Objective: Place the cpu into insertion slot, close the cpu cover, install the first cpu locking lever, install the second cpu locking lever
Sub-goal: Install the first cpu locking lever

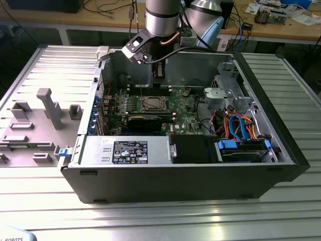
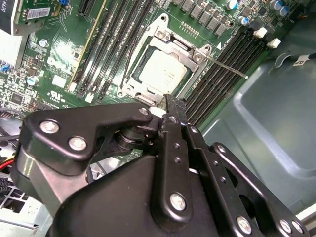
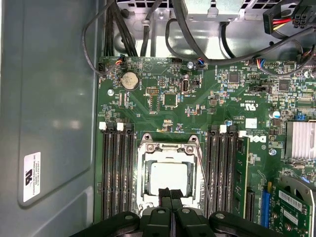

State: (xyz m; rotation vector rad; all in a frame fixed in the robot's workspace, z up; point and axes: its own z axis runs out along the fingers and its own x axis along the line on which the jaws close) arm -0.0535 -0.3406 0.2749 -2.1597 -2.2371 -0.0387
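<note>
the claw (image 3: 170,193) is pinched narrow, its two fingertips (image 3: 165,195) pressed together with nothing between them, hanging low over the green board (image 3: 163,106) inside the open computer case (image 1: 281,150). right beneath its tips the silver chip (image 3: 169,177) lies flat in the socket (image 3: 142,173), with the metal cover (image 3: 168,149) framing it, and a thin wire lever (image 2: 228,68) runs just beside the frame, off to one side of the claw.

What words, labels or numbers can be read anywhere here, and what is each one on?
None can be quoted with confidence.
On the grey case wall, a white sticker: print too small to read.
On the silver box, a black label: too small to read.
On the green circuit board, white markings: too small to read.
On the cpu, faint marks: unreadable.
</note>
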